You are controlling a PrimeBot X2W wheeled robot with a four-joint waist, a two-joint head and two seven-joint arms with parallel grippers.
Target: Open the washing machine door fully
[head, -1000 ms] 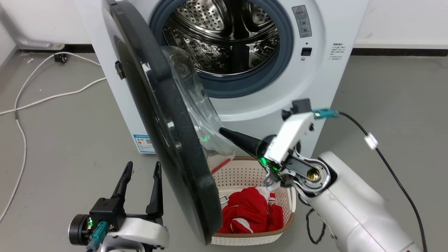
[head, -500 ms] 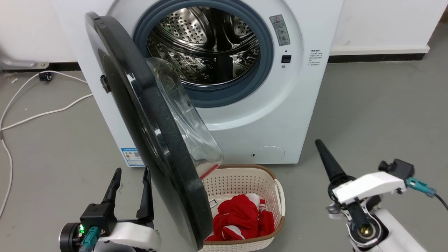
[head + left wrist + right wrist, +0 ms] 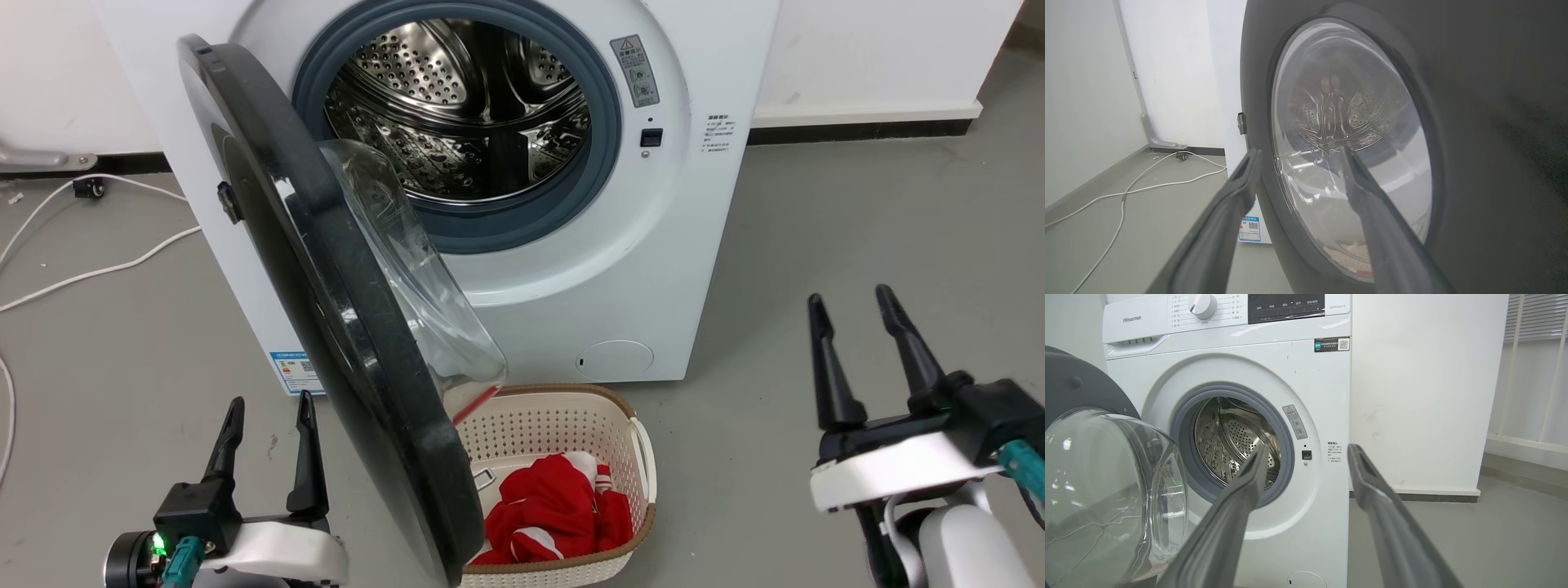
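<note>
1. Head view, from where I stand: the washing machine [image 3: 694, 245] sits at 12 o'clock, a white box with its steel drum [image 3: 457, 106] bare inside a grey rubber ring [image 3: 522, 229].
2. The door [image 3: 343, 327] is swung well out from the front, hung from the machine's 9 o'clock side. Its black rim runs nearly edge-on from 11 o'clock down to 6 o'clock of the picture, and the glass bowl [image 3: 424, 310] bulges toward the drum side.
3. The left gripper [image 3: 271, 400] is at 7 o'clock, fingers spread with nothing between them, just beside the door's outer face. In the left wrist view that face is close ahead and one finger crosses in front of the glass; I cannot tell whether it touches.
4. The right gripper [image 3: 849, 296] is at 4 o'clock, fingers also spread and empty, well apart from the door and over bare floor [image 3: 857, 212]. The right wrist view looks at the machine's front, with the drum mouth at 9 o'clock of its fingertips.
5. A cream basket [image 3: 563, 408] stands on the floor at 6 o'clock, just before the machine and below the bowl, with a red cloth [image 3: 555, 510] lying in it.
6. A white cable [image 3: 98, 269] trails across the floor at 9 o'clock. A blue label [image 3: 292, 371] sits low on the machine at 8 o'clock, and a round flap [image 3: 614, 359] low on its front at 5 o'clock of the drum.
</note>
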